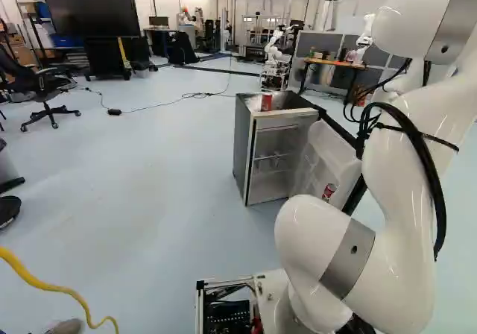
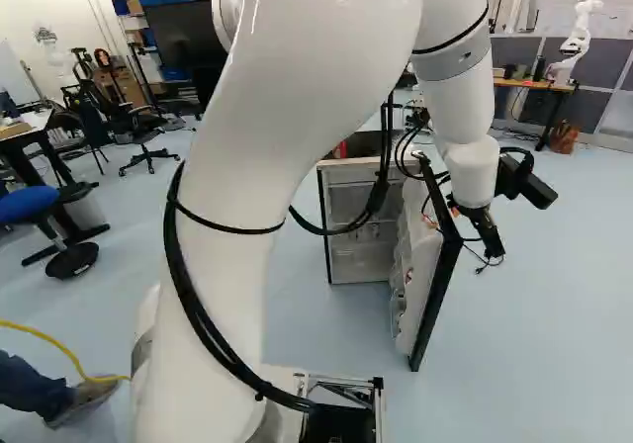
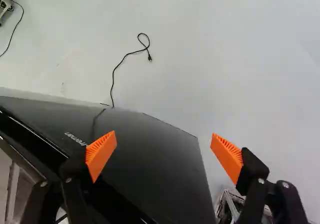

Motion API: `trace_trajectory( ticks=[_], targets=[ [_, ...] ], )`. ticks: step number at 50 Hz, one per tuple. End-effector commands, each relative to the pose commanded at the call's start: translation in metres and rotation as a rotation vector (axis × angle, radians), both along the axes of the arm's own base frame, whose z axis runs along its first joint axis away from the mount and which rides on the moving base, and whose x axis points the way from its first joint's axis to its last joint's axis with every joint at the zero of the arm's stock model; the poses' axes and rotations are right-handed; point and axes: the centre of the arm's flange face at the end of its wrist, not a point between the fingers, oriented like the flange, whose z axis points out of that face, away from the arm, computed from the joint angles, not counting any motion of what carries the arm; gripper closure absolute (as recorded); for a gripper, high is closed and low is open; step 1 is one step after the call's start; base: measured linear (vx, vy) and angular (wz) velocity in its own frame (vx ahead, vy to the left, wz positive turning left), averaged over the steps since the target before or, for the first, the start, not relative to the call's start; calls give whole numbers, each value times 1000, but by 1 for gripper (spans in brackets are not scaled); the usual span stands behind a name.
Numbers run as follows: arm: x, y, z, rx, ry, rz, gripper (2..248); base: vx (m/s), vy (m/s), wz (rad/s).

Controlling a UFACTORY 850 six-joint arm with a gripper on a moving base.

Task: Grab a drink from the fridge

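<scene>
Q. Which parts lie nearest, referred to the mini fridge (image 1: pixel 246 147)?
A. The white robot arm (image 1: pixel 399 252) rises on the near side of the fridge. Its black gripper (image 3: pixel 164 144) is beside the outer face of the fridge's open door (image 2: pixel 423 240). The orange pads (image 3: pixel 101 154) stand wide apart, with nothing held between them.

Q. And the drinks?
A. A red-and-white can (image 1: pixel 329 191) sits in a rack on the inner side of the fridge's door. Farther back, a red can (image 1: pixel 266 102) stands on top of the fridge. Small items on the fridge's inner shelves are too faint to identify.

Q. Which step is shown?
A. Presumably the close of door opening; no drink is grasped. The next move should lift the gripper clear of the fridge's door, carry it round to the open front and align the pads about a can. A low path could knock the door inward.

Q. Beyond?
A. A wooden-topped workbench (image 1: pixel 335 62) stands behind the fridge.
</scene>
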Motion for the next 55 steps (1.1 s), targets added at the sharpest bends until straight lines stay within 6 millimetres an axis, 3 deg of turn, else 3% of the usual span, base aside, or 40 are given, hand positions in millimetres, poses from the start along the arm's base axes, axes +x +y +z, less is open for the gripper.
trace_trajectory(
  ticks=[55],
  targets=[
    [-6,26,0,45,17,27,3,0,0,0]
  ],
)
